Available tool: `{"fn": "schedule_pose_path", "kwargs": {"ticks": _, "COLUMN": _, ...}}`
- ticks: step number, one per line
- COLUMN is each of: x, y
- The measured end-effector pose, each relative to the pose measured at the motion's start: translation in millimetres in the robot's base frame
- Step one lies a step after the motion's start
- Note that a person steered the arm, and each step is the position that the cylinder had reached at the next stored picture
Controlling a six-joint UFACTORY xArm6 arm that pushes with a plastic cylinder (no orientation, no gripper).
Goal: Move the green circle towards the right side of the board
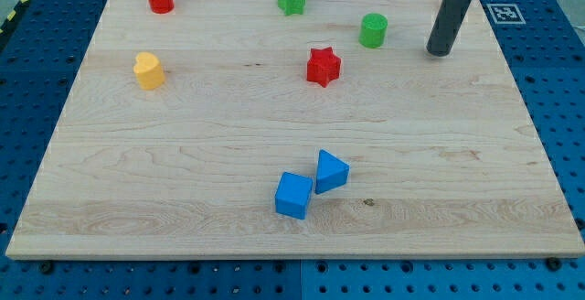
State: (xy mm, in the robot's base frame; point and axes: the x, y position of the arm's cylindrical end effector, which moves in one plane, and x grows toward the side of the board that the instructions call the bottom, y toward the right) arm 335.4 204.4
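Item: green plastic circle block [373, 30], upright near the top right of the pale wooden desk [274, 144], well apart from the red plastic star block [323, 66] below-left.
Tool: my tip [441, 52], just right of it, not touching. No fingers fitted; nothing held.
Handling, judged: light, rigid, slides easily, may veer off-centre. Contact point: its right flank.

the dark rod [450, 12] ran out of the frame's top edge at upper right, its upper part unseen; the board's [274, 236] bottom edge was in view.
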Motion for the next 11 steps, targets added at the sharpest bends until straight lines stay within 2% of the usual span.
{"fn": "schedule_pose_path", "kwargs": {"ticks": 2, "x": -17.9, "y": -5.5}}
{"fn": "schedule_pose_path", "kwargs": {"ticks": 3, "x": -42.7, "y": -5.5}}
{"fn": "schedule_pose_path", "kwargs": {"ticks": 4, "x": -59.5, "y": -24.7}}
{"fn": "schedule_pose_path", "kwargs": {"ticks": 5, "x": -69.9, "y": -68.5}}
{"fn": "schedule_pose_path", "kwargs": {"ticks": 6, "x": -70.6, "y": -113.9}}
{"fn": "schedule_pose_path", "kwargs": {"ticks": 7, "x": -68.3, "y": -129.9}}
{"fn": "schedule_pose_path", "kwargs": {"ticks": 9, "x": -61.6, "y": -122.9}}
{"fn": "schedule_pose_path", "kwargs": {"ticks": 11, "x": -37.5, "y": -81.5}}
